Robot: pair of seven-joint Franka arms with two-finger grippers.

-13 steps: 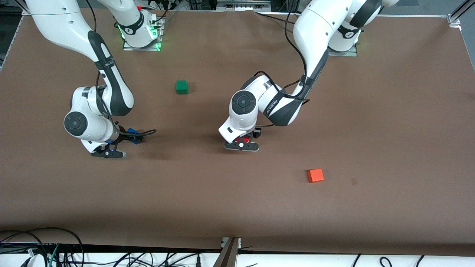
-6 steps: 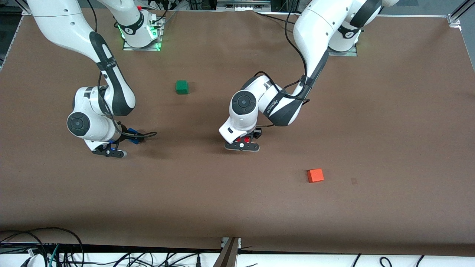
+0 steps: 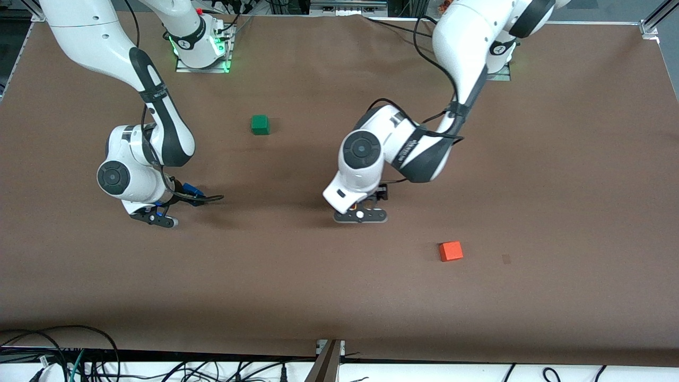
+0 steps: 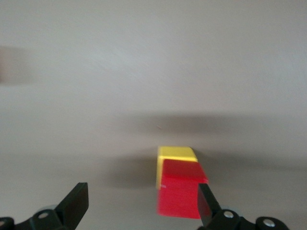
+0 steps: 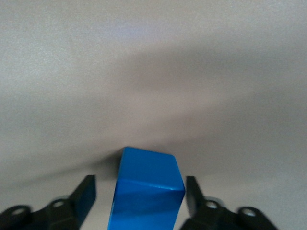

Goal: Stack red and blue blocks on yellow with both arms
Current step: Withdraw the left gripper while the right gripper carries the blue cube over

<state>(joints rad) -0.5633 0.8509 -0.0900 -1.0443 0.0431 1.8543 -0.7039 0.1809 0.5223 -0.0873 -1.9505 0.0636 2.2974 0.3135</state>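
Note:
In the left wrist view a deep red block point(image 4: 180, 196) stands on the yellow block point(image 4: 175, 153). My left gripper point(image 4: 141, 208) is open; the red block is well below its fingers. In the front view the left gripper point(image 3: 360, 215) is raised over mid-table and hides both blocks. My right gripper point(image 3: 154, 217) is low toward the right arm's end of the table. In the right wrist view it point(image 5: 139, 201) is open around the royal blue block point(image 5: 148, 191), with a gap on each side.
A green cube point(image 3: 260, 124) sits farther from the front camera, between the two hands. An orange-red cube point(image 3: 451, 251) sits nearer the camera, toward the left arm's end. Brown table surface lies all around.
My left hand has shifted toward the left arm's end of the table, and the red that showed between its fingers is now hidden. My right hand has barely moved.

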